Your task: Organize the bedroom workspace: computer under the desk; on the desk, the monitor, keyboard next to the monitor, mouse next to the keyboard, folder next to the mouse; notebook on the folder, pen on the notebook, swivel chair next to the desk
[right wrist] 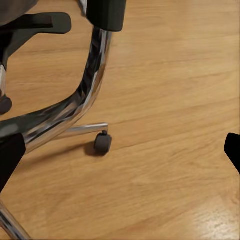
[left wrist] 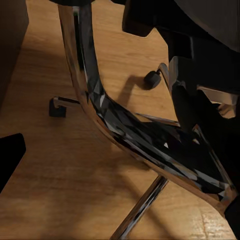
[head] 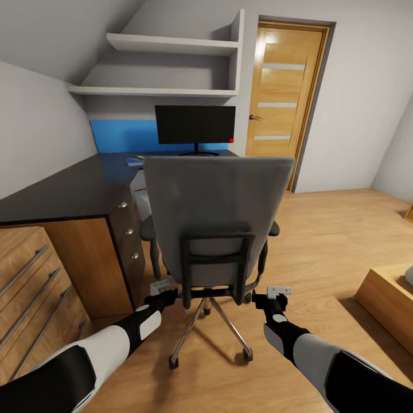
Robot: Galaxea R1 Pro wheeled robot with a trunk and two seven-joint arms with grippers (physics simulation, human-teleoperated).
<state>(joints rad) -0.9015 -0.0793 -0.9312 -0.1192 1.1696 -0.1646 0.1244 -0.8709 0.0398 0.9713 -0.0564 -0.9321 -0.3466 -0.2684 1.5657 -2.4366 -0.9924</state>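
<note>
The grey-backed swivel chair (head: 215, 223) with chrome star base stands on the wooden floor (head: 332, 241), its back turned to the robot, directly in front of the dark-topped desk (head: 69, 189). On the desk, against the blue wall panel, the black flat monitor (head: 195, 124) stands upright on its stand. A small pale-blue flat item (head: 135, 162), too small to identify, lies on the desk near the chair's upper left corner. The chair's seat is hidden behind its backrest, so what lies on it cannot be told.

The desk's side carries drawers with round knobs (head: 127, 229), all closed, and a wooden chest of drawers (head: 28, 287) with bar handles stands beside it, closed too. Two white wall shelves (head: 172, 63) above the desk look bare.

The left gripper (head: 162, 285) sits just beside the chair's left chrome armrest support (left wrist: 100, 100); the right gripper (head: 279, 291) sits by the right support (right wrist: 92, 85). In the right wrist view the dark fingertips (right wrist: 10, 155) stand wide apart with the chrome tube near one of them. For the left claw, spread or pressed together cannot be told. A black caster (right wrist: 102, 143) rests on the floor.
</note>
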